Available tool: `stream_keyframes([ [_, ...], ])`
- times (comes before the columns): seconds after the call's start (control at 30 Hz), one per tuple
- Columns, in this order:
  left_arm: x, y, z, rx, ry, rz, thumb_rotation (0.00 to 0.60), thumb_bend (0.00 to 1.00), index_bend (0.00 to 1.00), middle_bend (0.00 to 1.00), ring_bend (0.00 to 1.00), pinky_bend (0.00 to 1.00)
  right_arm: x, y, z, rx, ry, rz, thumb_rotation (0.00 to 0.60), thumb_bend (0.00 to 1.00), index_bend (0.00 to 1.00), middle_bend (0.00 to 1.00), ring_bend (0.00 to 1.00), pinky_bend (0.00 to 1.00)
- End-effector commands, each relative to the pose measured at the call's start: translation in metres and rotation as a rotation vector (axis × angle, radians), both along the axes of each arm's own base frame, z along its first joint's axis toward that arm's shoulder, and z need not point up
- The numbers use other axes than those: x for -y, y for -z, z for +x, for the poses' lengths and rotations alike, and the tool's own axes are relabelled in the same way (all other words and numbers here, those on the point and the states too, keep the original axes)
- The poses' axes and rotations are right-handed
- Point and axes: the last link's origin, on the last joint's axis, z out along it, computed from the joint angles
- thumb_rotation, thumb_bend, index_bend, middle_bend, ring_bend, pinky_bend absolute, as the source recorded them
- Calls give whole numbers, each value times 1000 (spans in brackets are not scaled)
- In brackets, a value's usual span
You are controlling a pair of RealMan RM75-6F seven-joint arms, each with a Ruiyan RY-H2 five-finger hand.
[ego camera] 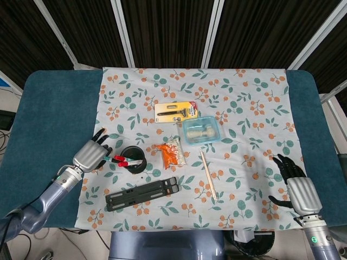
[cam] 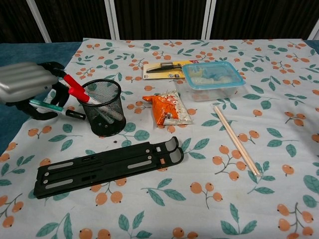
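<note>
- While its fingers close around a green marker, the left hand [ego camera: 91,153] holds it beside the black mesh cup [cam: 103,107].
- Right of the cup lie an orange snack packet [cam: 167,108], a lidded container [cam: 213,79] and chopsticks [cam: 235,140].
- Far right, the right hand [ego camera: 295,181] hovers above the cloth [ego camera: 249,97], fingers spread, holding nothing.

We see red-capped markers [cam: 75,89] tilted, tips over the black mesh cup [cam: 103,107]. The cup stands upright at nine o'clock of the orange packet [cam: 167,109].
</note>
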Motion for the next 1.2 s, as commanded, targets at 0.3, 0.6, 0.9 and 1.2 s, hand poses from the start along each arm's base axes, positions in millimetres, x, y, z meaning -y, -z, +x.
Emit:
stream_keyframes([
  [0.3, 3, -78, -4, 156, 33, 112, 600, 419, 622, 571, 143, 51, -2, 1, 1, -1, -7, 6, 600, 163, 0, 0, 0, 181],
  [0.6, -4, -114, 8, 452, -52, 153, 600, 419, 620, 576, 159, 68, -3, 2, 2, 0, -8, 6, 600, 162, 0, 0, 0, 181],
  [0.9, 12, -76, 90, 989, -165, -122, 600, 416, 629, 590, 159, 68, -3, 1, 2, 3, -4, 5, 600, 163, 0, 0, 0, 181],
  [1.2, 13, -40, 113, 1067, -241, -196, 600, 414, 630, 593, 159, 69, -4, 2, 2, 5, -8, 11, 600, 163, 0, 0, 0, 182],
])
